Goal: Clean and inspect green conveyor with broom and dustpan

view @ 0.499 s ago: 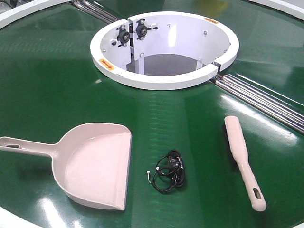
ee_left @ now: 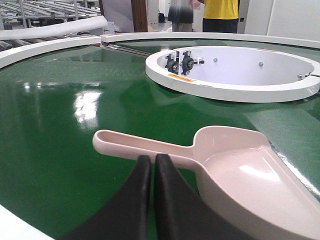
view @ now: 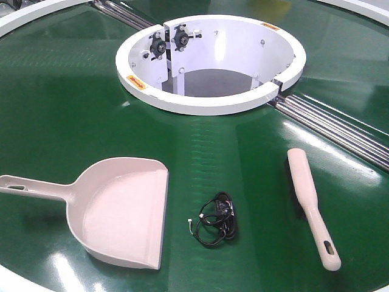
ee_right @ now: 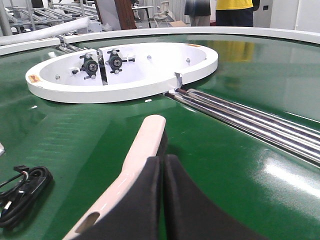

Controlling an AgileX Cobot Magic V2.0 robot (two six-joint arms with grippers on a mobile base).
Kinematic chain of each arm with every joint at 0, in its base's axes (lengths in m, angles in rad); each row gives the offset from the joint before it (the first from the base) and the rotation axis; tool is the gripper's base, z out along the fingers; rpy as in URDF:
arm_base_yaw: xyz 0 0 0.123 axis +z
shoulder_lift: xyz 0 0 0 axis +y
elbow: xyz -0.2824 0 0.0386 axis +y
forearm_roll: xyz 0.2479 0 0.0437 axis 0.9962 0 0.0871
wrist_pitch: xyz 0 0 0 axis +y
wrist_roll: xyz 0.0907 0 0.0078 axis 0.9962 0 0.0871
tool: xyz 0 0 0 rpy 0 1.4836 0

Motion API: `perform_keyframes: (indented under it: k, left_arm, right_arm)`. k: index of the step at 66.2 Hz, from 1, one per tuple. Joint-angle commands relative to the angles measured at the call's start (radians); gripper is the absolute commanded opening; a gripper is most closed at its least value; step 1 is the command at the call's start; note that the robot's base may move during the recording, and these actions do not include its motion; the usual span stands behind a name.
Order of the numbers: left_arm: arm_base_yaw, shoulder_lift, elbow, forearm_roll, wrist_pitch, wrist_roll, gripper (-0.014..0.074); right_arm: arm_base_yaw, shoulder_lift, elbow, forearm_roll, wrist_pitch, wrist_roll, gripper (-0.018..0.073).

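1. Green conveyor (view: 61,109): glossy belt that fills the front view. The white ring (view: 206,104) of its central opening lies far centre, and steel rollers (view: 340,128) run from the ring toward the right.
2. Dustpan (view: 121,210): near left, flat on the belt, handle pointing left, straight lip facing right.
3. Broom (view: 310,201): near right, lying on the belt with its back up. The hang-hole end is nearest and dark bristles show along its left edge.
4. Black cable bundle (view: 217,219): between dustpan and broom, touching neither.
5. Change from the earlier front view: none that I can see. All three items lie as they did.
6. My left gripper (ee_left: 152,165): seen only in the left wrist view. The jaws are drawn together to a hairline slit with nothing in them, and the tips sit just on the near side of the dustpan handle.
7. My right gripper (ee_right: 162,162): seen only in the right wrist view. The jaws are likewise pressed together and empty, just beside the broom handle.
8. Wrist views only: a person in a yellow shirt (ee_left: 220,9) stands beyond the far rim.
9. Front view only: the dustpan's whole scoop.
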Motion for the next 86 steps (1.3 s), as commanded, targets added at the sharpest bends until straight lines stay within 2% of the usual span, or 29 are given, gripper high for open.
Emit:
perform_keyframes:
  k: [1, 37, 42, 49, 54, 59, 68, 86]
  left_arm:
    - [-0.005, -0.014, 0.03, -0.002, -0.076, -0.001, -0.0006]
    - [-0.005, -0.014, 0.03, -0.002, -0.1, -0.001, -0.0006]
    - [-0.005, -0.014, 0.019, -0.011, -0.202, -0.002, -0.0006]
    - [-0.005, -0.014, 0.014, -0.029, -0.458, -0.006, -0.0006]
    - [-0.005, -0.011, -0.034, -0.036, -0.49, -0.004, -0.0006]
    - [-0.005, 0.018, -0.115, -0.023, -0.415, 0.004, -0.0006]
    - [-0.005, 0.14, -0.335, 0.044, -0.161, 0.007, -0.0006]
    - [-0.005, 0.438, -0.692, 0.043, 0.23, 0.007, -0.0006]
  right_arm:
    - [0.0, -0.017, 0.02, -0.002, -0.076, -0.007, -0.0005]
    - [0.0, -0.017, 0.02, -0.002, -0.076, -0.007, -0.0005]
    - [0.0, -0.017, 0.02, -0.002, -0.076, -0.007, -0.0005]
    - [0.0, -0.017, 0.02, -0.002, -0.076, -0.007, -0.0005]
    - [0.0, -0.017, 0.02, -0.002, -0.076, -0.007, -0.0005]
    - [0.0, -0.017, 0.02, -0.002, -0.076, -0.007, -0.0005]
    - [0.0, -0.017, 0.02, -0.002, -0.076, -0.007, -0.0005]
    - [0.0, -0.017, 0.02, -0.002, -0.076, -0.007, -0.0005]
